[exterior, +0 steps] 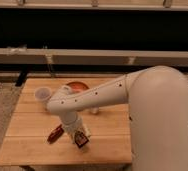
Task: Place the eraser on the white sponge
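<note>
My gripper (77, 134) hangs low over the front middle of the wooden table (32, 145), at the end of the white arm (102, 97). The eraser (81, 140), a small dark block with reddish edging, is right at the gripper's tip, tilted, at or just above the table top. A small pale patch (87, 131) just right of the gripper may be the white sponge; most of it is hidden by the gripper.
A dark red sausage-shaped object (55, 134) lies just left of the gripper. A white cup (43, 93) stands at the back left and a reddish bowl (77, 86) at the back middle. A small white object (94, 110) stands under the arm.
</note>
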Controlling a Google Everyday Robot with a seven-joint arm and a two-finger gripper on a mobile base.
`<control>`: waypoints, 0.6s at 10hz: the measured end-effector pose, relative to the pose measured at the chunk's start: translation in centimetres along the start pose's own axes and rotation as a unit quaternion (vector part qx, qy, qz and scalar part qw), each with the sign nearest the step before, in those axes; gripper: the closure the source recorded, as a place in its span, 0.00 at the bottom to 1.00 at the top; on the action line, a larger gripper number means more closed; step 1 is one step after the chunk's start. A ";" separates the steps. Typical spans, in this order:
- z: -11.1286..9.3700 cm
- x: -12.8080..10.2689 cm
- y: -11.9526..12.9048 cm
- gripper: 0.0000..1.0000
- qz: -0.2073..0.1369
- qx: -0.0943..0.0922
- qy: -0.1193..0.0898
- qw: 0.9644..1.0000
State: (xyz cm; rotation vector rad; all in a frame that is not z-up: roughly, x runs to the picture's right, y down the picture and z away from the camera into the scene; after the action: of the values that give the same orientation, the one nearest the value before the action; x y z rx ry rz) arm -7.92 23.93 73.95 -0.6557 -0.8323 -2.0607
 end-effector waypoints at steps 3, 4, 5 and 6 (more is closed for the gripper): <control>0.3 0.6 0.6 0.95 0.007 -0.003 0.003 1.000; 0.4 0.8 0.7 0.87 0.010 -0.004 0.003 1.000; 0.5 1.0 0.8 0.78 0.013 -0.005 0.003 1.000; 0.6 1.3 0.9 0.67 0.016 -0.006 0.004 1.000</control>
State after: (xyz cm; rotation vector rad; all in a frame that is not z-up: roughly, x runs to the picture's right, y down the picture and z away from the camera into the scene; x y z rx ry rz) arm -7.82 23.34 75.50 -0.6634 -0.8012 -2.0384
